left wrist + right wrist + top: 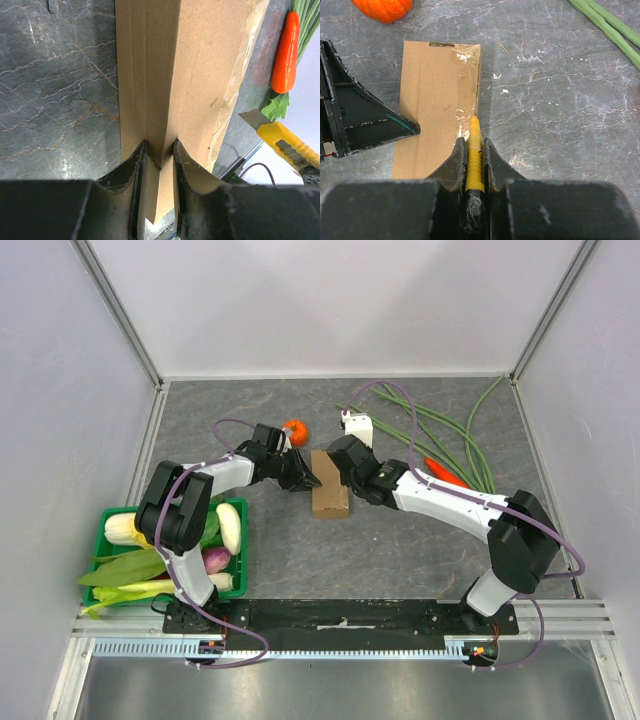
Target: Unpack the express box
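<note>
- Green crate (105, 525) sits near left beside the arm bases, holding leafy greens and pale vegetables
- Express box (330, 490) lies flat in the middle of the grey table (400, 550), between the two grippers
- Left gripper (160, 150) has its fingers drawn in tight on the cardboard at the box's left side
- Right gripper (475, 145) is clamped round a yellow utility knife (474, 170), whose tip is at the box's taped right edge
- Carrot (285, 55) lies to the right of the box, beside long green beans (455, 435)
- Farthest, a small pumpkin sits just beyond the box's far left corner
</note>
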Available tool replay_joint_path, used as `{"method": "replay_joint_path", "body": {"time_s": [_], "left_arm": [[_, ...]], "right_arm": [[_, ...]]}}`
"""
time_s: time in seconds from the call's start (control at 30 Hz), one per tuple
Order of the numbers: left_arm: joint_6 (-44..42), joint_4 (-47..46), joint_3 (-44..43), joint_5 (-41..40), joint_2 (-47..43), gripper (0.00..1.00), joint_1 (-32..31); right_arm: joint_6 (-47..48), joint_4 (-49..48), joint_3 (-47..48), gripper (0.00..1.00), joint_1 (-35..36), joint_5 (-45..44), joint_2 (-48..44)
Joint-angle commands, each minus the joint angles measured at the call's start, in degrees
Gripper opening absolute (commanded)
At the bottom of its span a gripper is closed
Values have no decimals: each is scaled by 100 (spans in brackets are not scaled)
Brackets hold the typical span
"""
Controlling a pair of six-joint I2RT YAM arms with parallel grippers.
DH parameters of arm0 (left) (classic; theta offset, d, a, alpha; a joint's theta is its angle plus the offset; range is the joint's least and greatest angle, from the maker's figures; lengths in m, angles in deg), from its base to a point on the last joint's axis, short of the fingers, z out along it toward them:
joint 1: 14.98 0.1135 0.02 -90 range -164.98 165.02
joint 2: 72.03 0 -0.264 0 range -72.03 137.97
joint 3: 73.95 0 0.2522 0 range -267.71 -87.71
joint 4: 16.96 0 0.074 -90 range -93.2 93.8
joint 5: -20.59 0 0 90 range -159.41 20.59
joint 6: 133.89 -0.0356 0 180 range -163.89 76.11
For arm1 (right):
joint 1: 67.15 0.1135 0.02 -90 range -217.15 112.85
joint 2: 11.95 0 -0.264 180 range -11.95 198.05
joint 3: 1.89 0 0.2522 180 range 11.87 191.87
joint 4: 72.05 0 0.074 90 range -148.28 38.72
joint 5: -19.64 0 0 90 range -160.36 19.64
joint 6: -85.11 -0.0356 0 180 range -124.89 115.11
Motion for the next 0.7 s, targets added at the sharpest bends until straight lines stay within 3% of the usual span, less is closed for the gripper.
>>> {"method": "replay_joint_path", "body": {"time_s": [0.0,0.67], "left_arm": [[-252,600,155,-788,261,23,-63],[-235,609,155,-788,270,23,-63]], "right_arm": [[-145,-77,74,0,-24,-40,-71],[-128,-86,22,0,-24,39,114]]}}
